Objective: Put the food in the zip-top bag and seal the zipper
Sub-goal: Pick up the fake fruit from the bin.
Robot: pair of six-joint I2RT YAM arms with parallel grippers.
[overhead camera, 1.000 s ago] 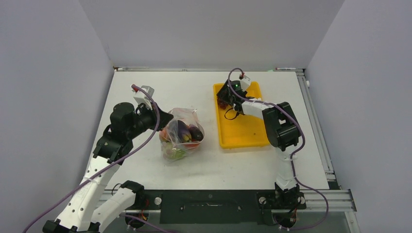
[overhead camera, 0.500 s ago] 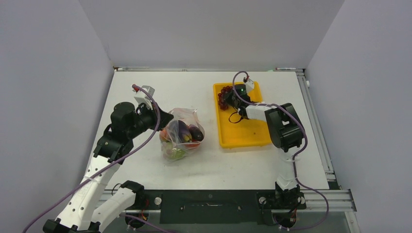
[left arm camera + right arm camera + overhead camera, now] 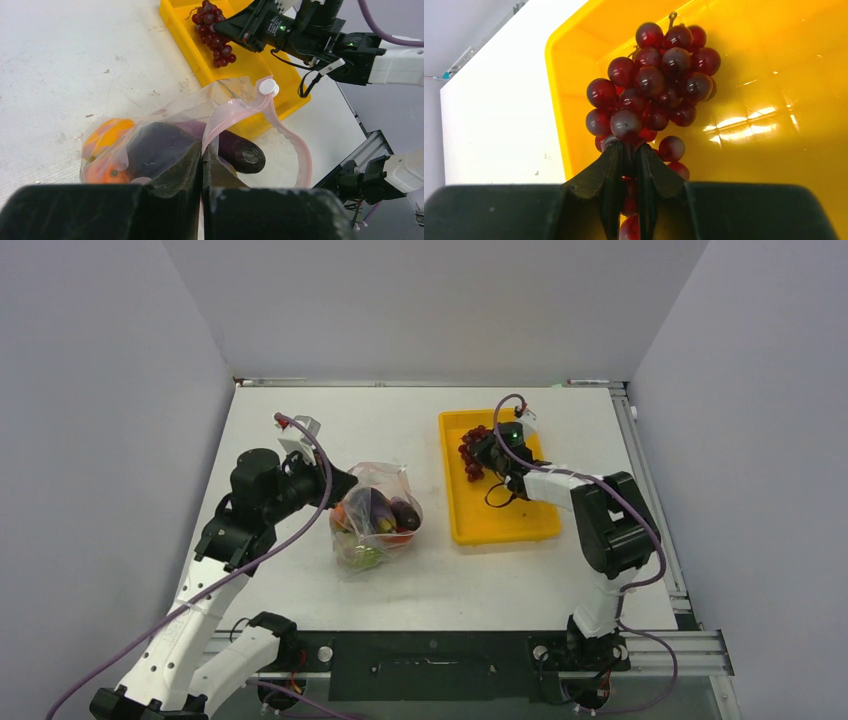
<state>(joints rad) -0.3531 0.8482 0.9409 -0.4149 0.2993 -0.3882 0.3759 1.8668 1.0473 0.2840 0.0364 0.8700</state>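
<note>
1. From above: one clear floppy plastic bag lies on the white table (image 3: 300, 420). It is left of one yellow plastic tray (image 3: 505, 525) and apart from it. The left gripper (image 3: 337, 484) is at the bag's left side. The right gripper (image 3: 486, 453) is over the tray's far left part, with one dark red toy grape bunch (image 3: 469, 453).
2. Left wrist: the fingers are squeezed shut on the bag's rim, right at the thin pink-red zipper strip (image 3: 235, 107). The bag's mouth gapes open. Inside I count two purple toy eggplants (image 3: 240, 150) and some orange pieces (image 3: 107, 140). The bag looks soft and slippery, so the firmer strip seems best to hold.
3. Right wrist: the fingers are almost closed, pinching the bunch's low grapes. The bunch looks light and bumpy and may wobble or slip. A hold near its middle seems safest.
</note>
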